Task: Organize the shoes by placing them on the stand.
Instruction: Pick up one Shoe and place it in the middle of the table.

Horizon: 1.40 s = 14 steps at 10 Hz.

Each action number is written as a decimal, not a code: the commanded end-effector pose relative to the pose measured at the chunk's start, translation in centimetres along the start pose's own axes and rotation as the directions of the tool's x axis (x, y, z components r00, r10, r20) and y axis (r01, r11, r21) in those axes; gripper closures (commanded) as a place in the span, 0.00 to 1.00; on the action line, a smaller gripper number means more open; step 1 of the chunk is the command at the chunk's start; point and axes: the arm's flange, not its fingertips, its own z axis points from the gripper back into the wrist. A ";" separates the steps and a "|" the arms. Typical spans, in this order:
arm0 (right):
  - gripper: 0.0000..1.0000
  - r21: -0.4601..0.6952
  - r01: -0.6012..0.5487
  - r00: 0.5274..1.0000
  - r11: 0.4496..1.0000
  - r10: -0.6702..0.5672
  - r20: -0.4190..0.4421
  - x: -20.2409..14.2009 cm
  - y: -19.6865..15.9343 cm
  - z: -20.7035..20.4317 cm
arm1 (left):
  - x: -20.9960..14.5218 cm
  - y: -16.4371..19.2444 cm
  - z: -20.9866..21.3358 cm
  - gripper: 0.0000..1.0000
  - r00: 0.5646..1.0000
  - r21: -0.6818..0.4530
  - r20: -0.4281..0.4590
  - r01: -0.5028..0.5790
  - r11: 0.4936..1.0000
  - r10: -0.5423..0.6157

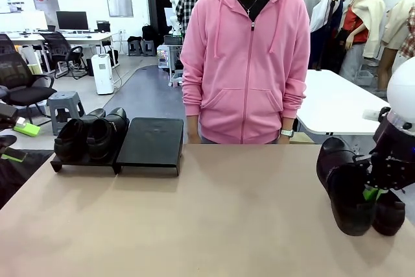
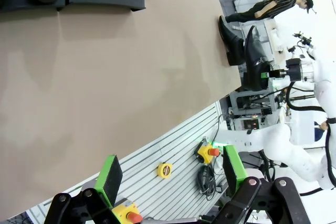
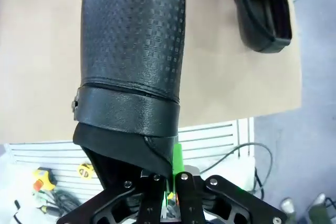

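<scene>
We see a tan laminate counter with a person in a pink zip-up hoodie standing at its far edge. Behind, a grey plastic stool sits beside a black office chair. A white table stands at right. A small yellow tape measure lies on a grey slatted panel.

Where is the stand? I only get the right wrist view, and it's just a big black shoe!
Observer: The stand sits on the table's far left, near the person.
Operator: Is it full?
Observer: No. Two shoes sit on its left side; the rest is bare.
Operator: What's the other arm doing?
Observer: The left gripper hangs open off the table, holding nothing.
</scene>
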 end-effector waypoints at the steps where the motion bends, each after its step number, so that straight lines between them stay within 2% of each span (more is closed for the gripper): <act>1: 1.00 0.025 -0.015 0.999 1.000 0.014 0.034 -0.9 5.8 -1.1 | -0.2 0.0 0.1 0.00 1.000 -0.001 -0.001 0.007 1.000 -0.007; 2: 1.00 0.100 -0.090 0.994 0.991 0.084 0.063 -2.8 9.6 -1.1 | -0.2 0.0 0.1 0.00 1.000 -0.001 -0.001 0.007 1.000 -0.007; 3: 1.00 0.187 -0.139 0.990 0.973 0.131 0.052 -4.7 13.5 -1.6 | -0.2 0.0 0.1 0.00 1.000 -0.001 -0.001 0.007 1.000 -0.007; 4: 1.00 0.204 -0.124 0.992 0.971 0.121 0.028 -6.0 17.5 -2.7 | -0.2 0.0 0.1 0.00 1.000 -0.001 -0.001 0.007 1.000 -0.007; 5: 1.00 0.183 -0.010 0.999 0.983 0.004 0.032 -6.4 21.6 -4.6 | -0.2 0.0 0.1 0.00 1.000 -0.001 -0.001 0.007 1.000 -0.007; 6: 1.00 0.185 -0.024 1.000 0.982 0.025 0.001 -6.5 24.5 -6.4 | -0.2 0.0 0.1 0.00 1.000 -0.001 -0.001 0.007 1.000 -0.007; 7: 1.00 0.194 -0.036 0.998 0.980 0.044 -0.035 -6.9 26.4 -7.7 | -0.2 0.0 0.1 0.00 1.000 -0.001 -0.001 0.007 1.000 -0.007; 9: 1.00 0.229 0.053 0.996 0.972 -0.037 -0.076 -6.6 29.2 -10.5 | -0.2 0.0 0.1 0.00 1.000 -0.001 -0.001 0.007 1.000 -0.007; 10: 1.00 0.228 0.006 1.000 0.974 0.000 -0.026 -5.8 29.6 -12.0 | -0.2 0.0 0.1 0.00 1.000 -0.001 -0.001 0.007 1.000 -0.007; 11: 1.00 0.219 -0.029 0.996 0.975 0.046 -0.075 -5.2 29.9 -13.2 | -0.2 0.0 0.1 0.00 1.000 -0.001 -0.001 0.007 1.000 -0.007; 12: 1.00 0.212 -0.078 0.993 0.974 0.095 -0.068 -4.4 30.2 -14.6 | -0.2 0.0 0.1 0.00 1.000 -0.001 -0.001 0.007 1.000 -0.007; 14: 1.00 0.185 -0.084 0.993 0.979 0.097 -0.066 -3.1 30.4 -16.6 | -0.2 0.0 0.1 0.00 1.000 -0.001 -0.001 0.007 1.000 -0.007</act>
